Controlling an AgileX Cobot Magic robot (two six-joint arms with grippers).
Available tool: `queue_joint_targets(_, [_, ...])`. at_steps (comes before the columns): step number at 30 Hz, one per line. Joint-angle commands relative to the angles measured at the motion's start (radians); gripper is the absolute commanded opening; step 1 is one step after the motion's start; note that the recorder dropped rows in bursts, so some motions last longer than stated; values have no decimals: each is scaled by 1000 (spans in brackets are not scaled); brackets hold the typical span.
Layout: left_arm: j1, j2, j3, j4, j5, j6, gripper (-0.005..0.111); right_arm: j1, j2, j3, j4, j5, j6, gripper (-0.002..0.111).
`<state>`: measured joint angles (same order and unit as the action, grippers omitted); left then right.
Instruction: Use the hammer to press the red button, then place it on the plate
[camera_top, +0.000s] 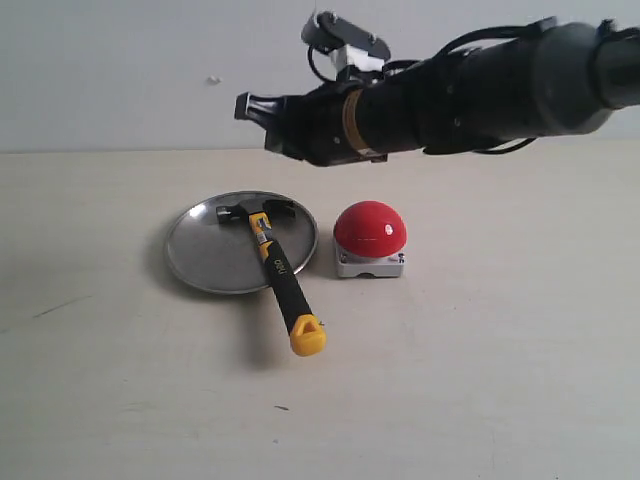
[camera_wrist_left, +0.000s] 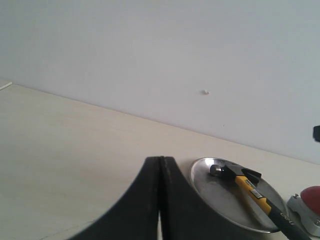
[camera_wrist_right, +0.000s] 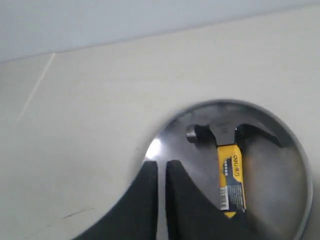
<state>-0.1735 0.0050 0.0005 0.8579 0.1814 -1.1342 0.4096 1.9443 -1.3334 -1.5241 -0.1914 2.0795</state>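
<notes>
Robot test bench, likely a lab. Bare pale beige tabletop (camera_top: 480, 380) against a plain white wall (camera_top: 120, 60); black robot arm with exposed cabling (camera_top: 470, 95) reaching in from the right.

**Soft, even light; wrist views hazy**

Exterior view bright and diffuse. Faint shadows fall left of the plate (camera_top: 190, 262) and under the hammer (camera_top: 281, 268) on the pale table (camera_top: 480, 380). A small highlight sits on the red button (camera_top: 370, 228). My wrist views are softer, washed out; a glare patch marks the plate rim in the right one.
</notes>
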Motion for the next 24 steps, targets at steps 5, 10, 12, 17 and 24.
queue_joint_targets(5, [2,-5,0,0,0,1,0,-2,-273,229,-50,98,-18,0])
queue_joint_targets(10, [2,-5,0,0,0,1,0,-2,-473,454,-52,280,-126,0])
queue_joint_targets(12, [2,-5,0,0,0,1,0,-2,-554,525,-57,316,-171,0])
queue_joint_targets(17, [2,-5,0,0,0,1,0,-2,-790,699,-87,298,-175,0])
queue_joint_targets(24, [2,-5,0,0,0,1,0,-2,-1023,840,-79,265,-171,0])
